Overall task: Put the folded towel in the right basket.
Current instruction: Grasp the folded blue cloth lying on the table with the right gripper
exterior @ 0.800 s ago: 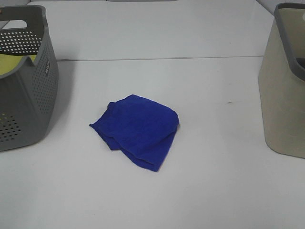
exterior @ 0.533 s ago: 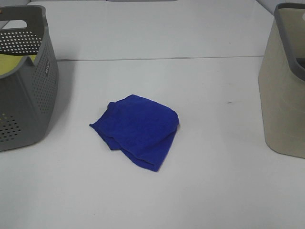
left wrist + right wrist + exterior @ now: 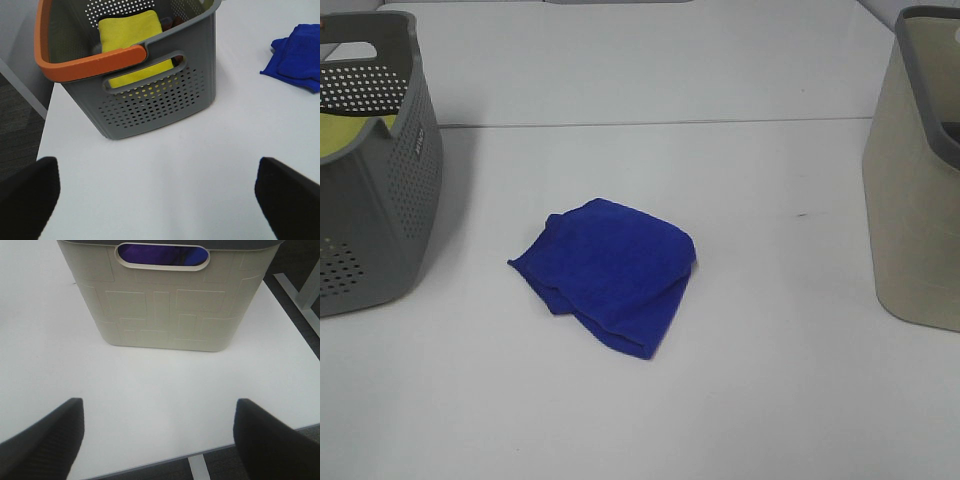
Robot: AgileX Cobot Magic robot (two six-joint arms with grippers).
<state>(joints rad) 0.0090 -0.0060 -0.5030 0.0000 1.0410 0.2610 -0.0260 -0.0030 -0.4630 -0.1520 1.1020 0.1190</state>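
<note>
The task is only starting: the folded towel (image 3: 605, 273) is lying on the desk (image 3: 770, 380), well apart from the right basket (image 3: 915, 200), while the left tool (image 3: 160, 195) and the right tool (image 3: 160, 440) are both waiting wide open and empty.

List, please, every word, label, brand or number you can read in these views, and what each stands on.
A small mark on the side wall of the grey perforated basket: too small and blurred to read.
On the beige basket, the blue towel and the white table: no text visible.
</note>
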